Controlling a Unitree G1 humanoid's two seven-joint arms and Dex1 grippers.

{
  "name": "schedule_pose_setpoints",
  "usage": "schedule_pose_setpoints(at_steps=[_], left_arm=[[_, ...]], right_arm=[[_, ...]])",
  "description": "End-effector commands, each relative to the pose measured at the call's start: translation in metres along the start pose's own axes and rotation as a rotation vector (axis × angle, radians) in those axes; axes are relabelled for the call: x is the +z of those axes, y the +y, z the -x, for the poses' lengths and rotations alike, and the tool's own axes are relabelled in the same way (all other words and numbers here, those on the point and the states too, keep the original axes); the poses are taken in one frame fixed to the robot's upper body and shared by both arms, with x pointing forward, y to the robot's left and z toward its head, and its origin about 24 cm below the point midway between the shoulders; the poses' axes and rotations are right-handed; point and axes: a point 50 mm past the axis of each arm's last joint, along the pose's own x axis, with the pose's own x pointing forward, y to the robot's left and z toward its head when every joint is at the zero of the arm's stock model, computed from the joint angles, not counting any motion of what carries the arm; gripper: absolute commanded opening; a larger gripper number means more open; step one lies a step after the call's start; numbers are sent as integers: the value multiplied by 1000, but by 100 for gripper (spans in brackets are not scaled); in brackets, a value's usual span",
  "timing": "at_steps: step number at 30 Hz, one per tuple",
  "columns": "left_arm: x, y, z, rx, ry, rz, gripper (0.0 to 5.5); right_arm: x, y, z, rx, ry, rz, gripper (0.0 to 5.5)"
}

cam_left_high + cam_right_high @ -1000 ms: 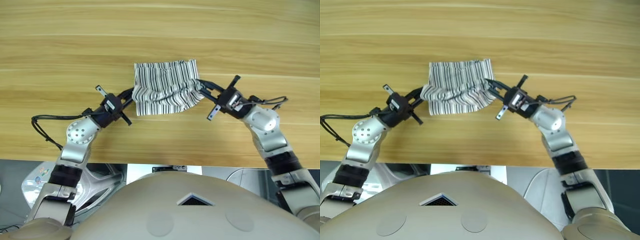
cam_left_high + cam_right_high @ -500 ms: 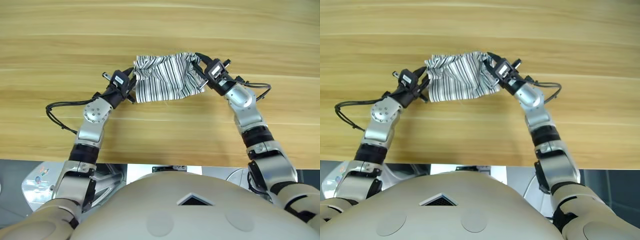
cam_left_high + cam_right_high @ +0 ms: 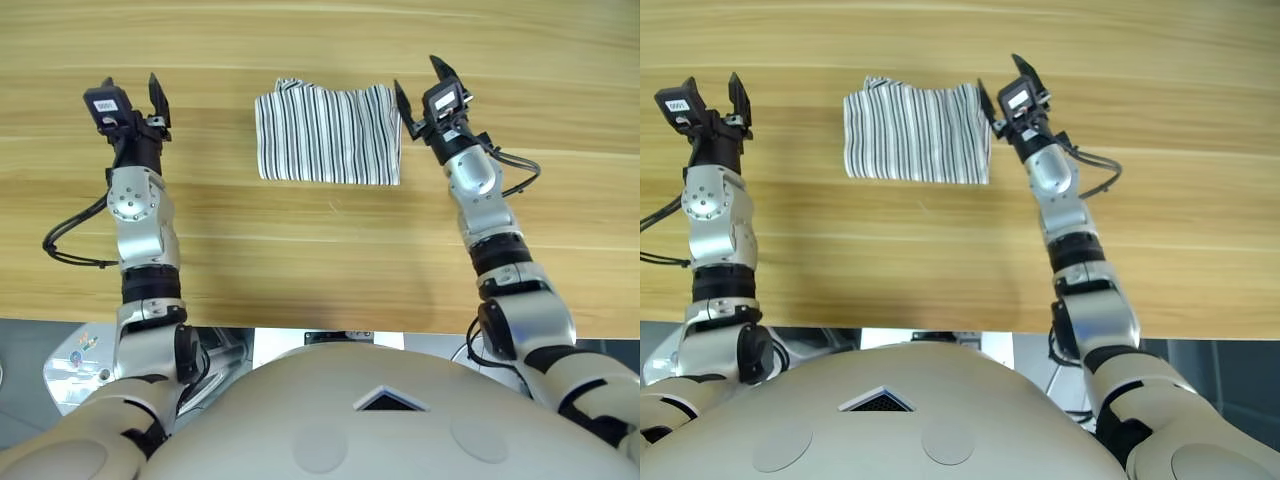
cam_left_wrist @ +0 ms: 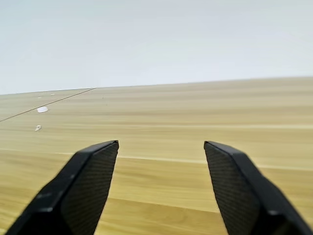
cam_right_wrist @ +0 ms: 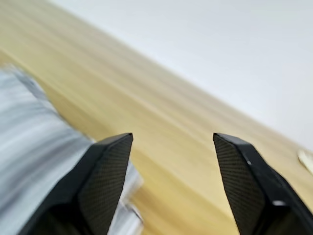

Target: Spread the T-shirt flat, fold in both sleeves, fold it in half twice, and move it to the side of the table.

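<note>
You are looking down over a pale wooden table, and its near stretch, in the lower half of the frame, is showing bare striped grain. Farther out, in the upper left of the frame, your left claw is pointing toward the far side of the table with its two dark fingers spread wide and nothing between them. In the left wrist view, those fingers are framing open wood. This claw is sitting well apart from the cloth. In the upper right of the frame, your right claw is also standing wide open and gripping nothing. It is sitting just beside the right edge of the T-shirt, with one finger close to the cloth's upper right corner. You cannot tell whether that finger is touching the cloth. In the right wrist view, the fingers are gaping apart, and the striped cloth is showing next to one of them. The T-shirt is lying between the two claws, in the upper middle of the frame. It is resting flat on the table as a folded rectangle of black and white stripes, and its upper left corner is sticking out a little. Beyond it, more table is running on to the top of the frame.
</note>
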Motion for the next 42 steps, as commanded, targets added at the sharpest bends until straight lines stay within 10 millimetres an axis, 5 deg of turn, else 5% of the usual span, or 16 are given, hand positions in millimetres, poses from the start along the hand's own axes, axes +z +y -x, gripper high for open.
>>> schedule_pose_setpoints(at_steps=[1, 4, 10, 14, 20, 26, 35, 42], left_arm=[[1, -17, 0, 14, -18, 146, 326], [-14, -27, 0, 73, 20, 213, 326], [-29, -39, 1, 104, 45, 268, 326], [-28, -43, -1, 109, 32, 282, 326], [-28, -37, 2, 141, 28, 289, 326], [-28, -29, 7, 176, 23, 297, 326], [-30, 7, 42, 336, -9, 288, 326], [-29, 23, 59, 415, -20, 265, 326]], right_arm=[[67, 39, -6, 141, -250, -23, 303], [78, 65, -17, 244, -248, -24, 303], [23, 75, -60, 260, 104, -83, 303], [-11, 63, -60, 167, 329, -230, 303], [-58, 28, -26, -166, 537, -549, 303], [-114, -10, 53, -656, 815, -654, 303], [-100, -130, 102, -1476, 656, -804, 303], [-96, -157, 128, -1649, 650, -789, 303]])
